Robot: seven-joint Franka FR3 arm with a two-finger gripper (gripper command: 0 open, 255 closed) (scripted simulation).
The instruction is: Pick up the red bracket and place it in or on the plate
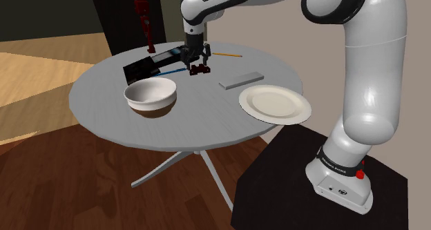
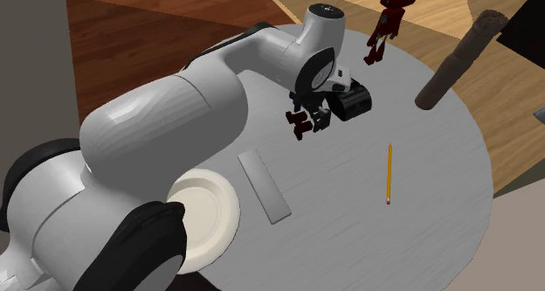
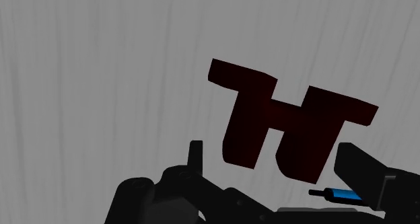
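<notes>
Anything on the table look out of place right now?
The plate juts past the table's edge on the side nearest the stand, so it looks precarious. Nothing else seems spilled or damaged.

Round grey table [image 1: 97, 97] beneath the jaws. White bowl with brown underside [image 1: 150, 97] near the jaws, to the shoulder view's lower left of them; flat grey rectangular slab [image 1: 242, 79] to their lower right. Thin yellow pencil [image 1: 226, 54] lies beyond the jaws; flat black box [image 1: 141, 68] just beside them.
</notes>
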